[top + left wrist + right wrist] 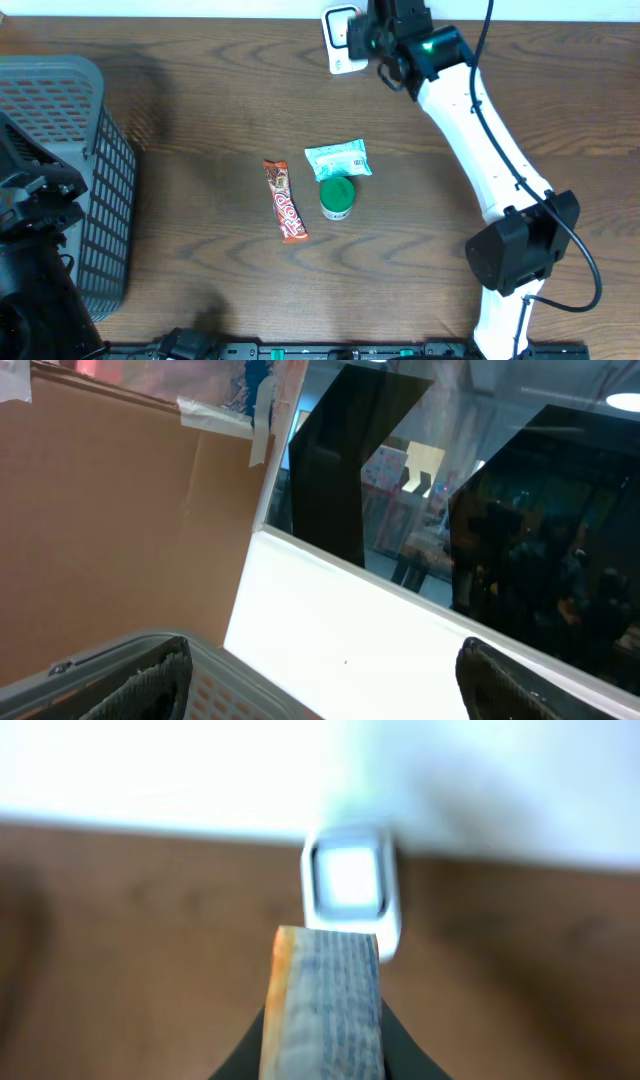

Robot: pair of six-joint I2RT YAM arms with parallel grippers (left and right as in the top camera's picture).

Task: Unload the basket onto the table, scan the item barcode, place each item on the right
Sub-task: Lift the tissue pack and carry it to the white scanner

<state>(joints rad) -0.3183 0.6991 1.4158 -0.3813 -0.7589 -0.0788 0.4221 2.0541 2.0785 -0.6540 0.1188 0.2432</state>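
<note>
right claw (322, 1055) clamping packet (325, 985), just before scanner (350, 885)

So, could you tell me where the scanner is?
Overhead, the white scanner sits at the far edge of the table, beside the right gripper; the right wrist view shows it just beyond the held item.

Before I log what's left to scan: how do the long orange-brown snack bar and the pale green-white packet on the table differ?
The orange-brown snack bar is long and narrow; the green-white packet is short and oblong. The bar lies alone; the packet lies close beside a green-lidded round tub. Both lie flat on the wooden table, ungripped.
</note>
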